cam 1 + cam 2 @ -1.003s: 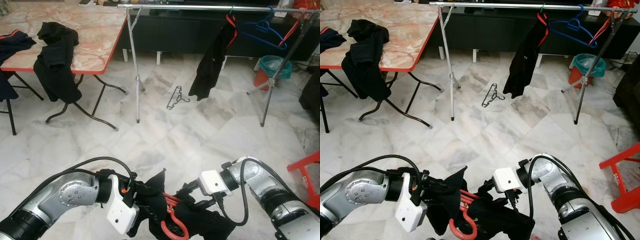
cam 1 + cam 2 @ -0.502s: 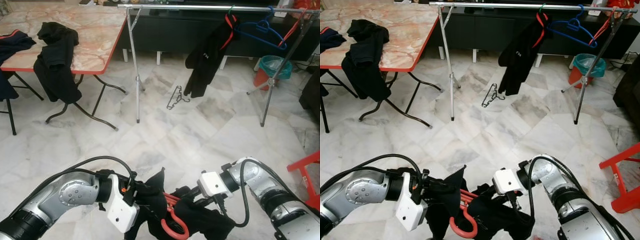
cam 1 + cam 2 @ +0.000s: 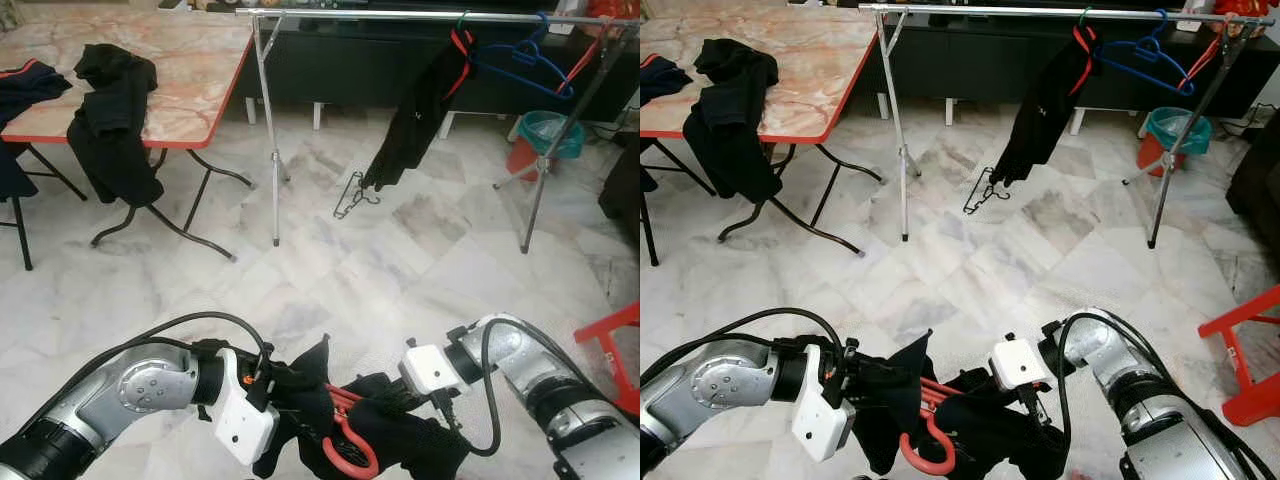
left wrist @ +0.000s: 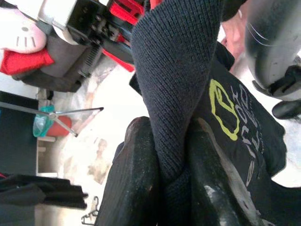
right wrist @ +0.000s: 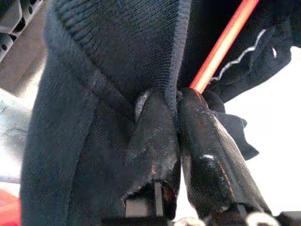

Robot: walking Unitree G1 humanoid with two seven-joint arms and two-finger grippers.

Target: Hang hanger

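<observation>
Garment and red hanger held between both grippers

Knit fabric, dark and ribbed, is pinched tight in the left gripper (image 4: pixel 171 155), its fingers closed on a fold. The right gripper (image 5: pixel 178 117) is clamped on the same black garment (image 3: pixel 390 435) beside a thin orange-red bar. The head views show the red hanger (image 3: pixel 345 445), curved plastic, tangled in the cloth low above the marble floor (image 3: pixel 330 270). The metal rack (image 3: pixel 400 14) stands well apart, carrying a black shirt (image 3: pixel 415 120) and a blue hanger (image 3: pixel 525 65). The left wrist view alone reveals a yellow print on the garment.

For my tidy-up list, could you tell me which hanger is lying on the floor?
The black hanger, on the tiles under the clothes rail; the blue one hangs from it.
</observation>
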